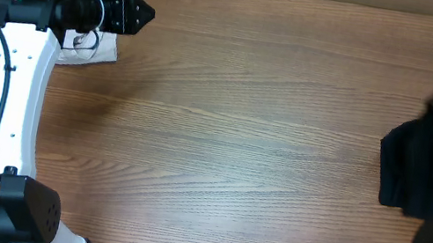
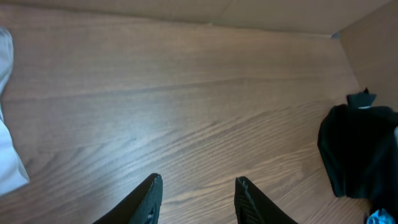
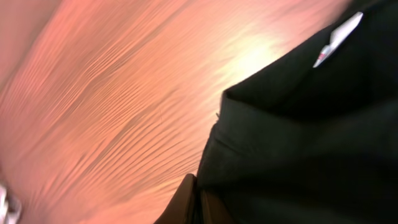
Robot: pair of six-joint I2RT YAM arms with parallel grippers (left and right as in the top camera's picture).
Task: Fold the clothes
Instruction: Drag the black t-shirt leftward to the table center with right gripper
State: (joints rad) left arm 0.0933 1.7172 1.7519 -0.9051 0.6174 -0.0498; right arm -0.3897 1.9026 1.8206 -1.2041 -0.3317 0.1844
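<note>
The black cloth lies at the right edge of the table. The right gripper pinches its edge, jaws together. The left gripper is apart and empty. The thin pinch may slip and drop the cloth.

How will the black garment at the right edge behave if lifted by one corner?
Probably floppy: the black garment lies bunched in soft folds, so it should sag and drape. Likely light for its size, since the cloth looks thin. It may drag across the table rather than slide cleanly.

Even light; right-wrist view blurred, orange.
</note>
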